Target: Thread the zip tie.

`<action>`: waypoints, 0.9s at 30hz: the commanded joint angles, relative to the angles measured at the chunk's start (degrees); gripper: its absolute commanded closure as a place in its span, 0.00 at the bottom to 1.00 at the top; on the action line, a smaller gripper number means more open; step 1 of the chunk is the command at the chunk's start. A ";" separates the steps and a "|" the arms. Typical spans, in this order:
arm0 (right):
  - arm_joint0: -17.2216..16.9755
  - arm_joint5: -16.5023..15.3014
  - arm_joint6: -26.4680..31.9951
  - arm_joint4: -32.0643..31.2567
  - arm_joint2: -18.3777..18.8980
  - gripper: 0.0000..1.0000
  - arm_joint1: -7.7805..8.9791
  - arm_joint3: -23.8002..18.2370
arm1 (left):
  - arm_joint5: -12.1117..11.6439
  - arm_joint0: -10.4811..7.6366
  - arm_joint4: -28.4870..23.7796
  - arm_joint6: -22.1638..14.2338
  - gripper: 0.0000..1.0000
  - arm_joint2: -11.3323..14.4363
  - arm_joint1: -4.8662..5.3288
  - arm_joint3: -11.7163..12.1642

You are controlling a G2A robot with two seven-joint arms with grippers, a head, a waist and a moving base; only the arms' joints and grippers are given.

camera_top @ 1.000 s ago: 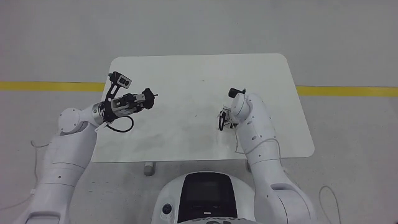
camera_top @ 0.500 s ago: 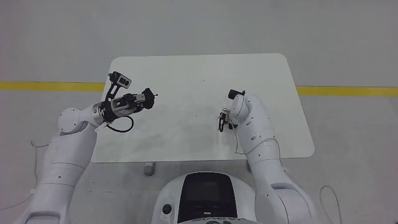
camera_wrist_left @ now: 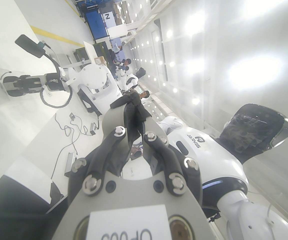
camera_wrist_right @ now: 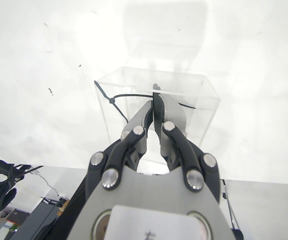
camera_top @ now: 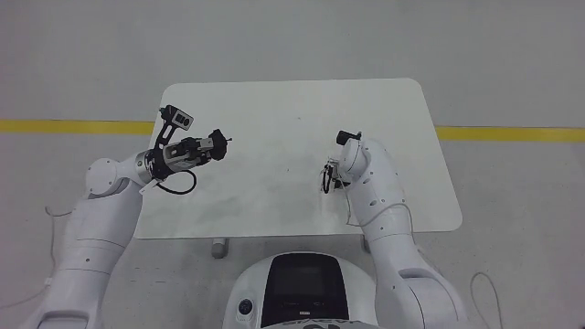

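Right wrist view: the right gripper (camera_wrist_right: 153, 101) has its fingers pressed narrow on the black strap of the zip tie (camera_wrist_right: 131, 95), at the top of a clear box (camera_wrist_right: 208, 93) standing on the bench (camera_top: 274, 110). The tie's head (camera_wrist_right: 112, 100) sits near one upper corner of the box. Strands leave the head in more than one direction, so the strap appears to have entered it. I cannot tell whether the strap lies around the box or inside it.

Top view: this gripper is right of the bench's centre, toward the near edge. The left gripper (camera_top: 222, 142) is held over the left part of the bench, well apart from the tie. In the left wrist view its fingers (camera_wrist_left: 124, 136) are closed together, and I cannot tell whether anything lies between them.

Assessment: the step in hand is judged to be the threading itself, at or just past entry into the head, with the loop slack. The next move calls for a straight draw along the strap's line while the head is kept from turning. Only one gripper is on the tie, so the light box could shift or tip under the pull.
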 commanded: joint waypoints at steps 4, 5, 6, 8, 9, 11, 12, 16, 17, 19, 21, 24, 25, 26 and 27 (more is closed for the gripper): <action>-0.87 0.00 1.12 0.00 -0.54 1.00 -0.03 -2.09 | 0.00 0.00 0.00 0.00 1.00 0.00 0.00 0.00; -1.07 0.00 1.57 0.00 -0.67 1.00 -0.07 -2.62 | 0.00 0.00 0.00 0.00 1.00 0.00 0.00 0.00; -1.27 0.00 2.00 0.00 -0.78 1.00 -0.10 -3.21 | 0.00 0.00 0.00 0.00 1.00 0.00 0.00 0.00; -1.87 0.00 2.83 0.00 -1.01 1.00 -0.09 -4.85 | 0.00 0.00 0.00 0.00 1.00 0.00 0.00 0.00; -2.11 0.00 3.64 0.00 -1.10 1.00 -0.13 -5.66 | 0.00 0.00 0.00 0.00 1.00 0.00 0.00 0.00; -2.79 0.00 5.05 0.00 -1.42 1.00 -0.14 -7.49 | 0.00 0.00 0.00 0.00 1.00 0.00 0.00 0.00; -3.03 0.00 5.94 0.00 -1.57 1.00 -0.18 -8.15 | 0.00 0.00 0.00 0.00 1.00 0.00 0.00 0.00; -4.04 0.00 7.88 0.00 -1.71 1.00 -0.15 -10.78 | 0.00 0.00 0.00 0.00 1.00 0.00 0.00 0.00; -4.29 0.00 8.12 0.00 -1.68 1.00 -0.14 -11.39 | 0.00 0.00 0.00 0.00 1.00 0.00 0.00 0.00; -4.65 0.00 8.21 0.00 -1.59 1.00 -0.15 -12.20 | 0.00 0.00 0.00 0.00 1.00 0.00 0.00 0.00; -4.94 0.00 8.19 0.00 -1.55 1.00 -0.13 -12.62 | 0.00 0.00 0.00 0.00 1.00 0.00 0.00 0.00; -4.87 0.00 7.88 0.00 -1.52 0.93 -0.15 -11.82 | 0.00 0.00 0.00 0.00 1.00 0.00 0.00 0.00; -4.73 0.00 7.76 0.00 -1.53 0.85 -0.17 -11.40 | 0.00 0.00 0.00 0.00 1.00 0.00 0.00 0.00; -4.57 0.00 7.60 0.00 -1.54 0.82 -0.18 -10.95 | 0.00 0.00 0.00 0.00 1.00 0.00 0.00 0.00; -4.35 0.00 7.50 0.00 -1.59 0.82 -0.22 -10.31 | 0.00 0.00 0.00 0.00 1.00 0.00 0.00 0.00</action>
